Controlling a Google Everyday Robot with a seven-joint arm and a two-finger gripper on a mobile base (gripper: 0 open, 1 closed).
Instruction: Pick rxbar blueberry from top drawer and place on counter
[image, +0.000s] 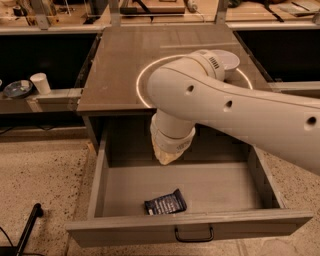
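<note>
one rxbar blueberry lies in the open top drawer, one gripper hanging above it, apart, its grip state impossible to tell.

- The thick white robot arm is running off the right edge and covering most of the round white bowl.
- The pale gripper, above the open grey wooden top drawer, is showing only a rounded tip.
- The flat dark navy rxbar blueberry is carrying white print too small to read.
</note>
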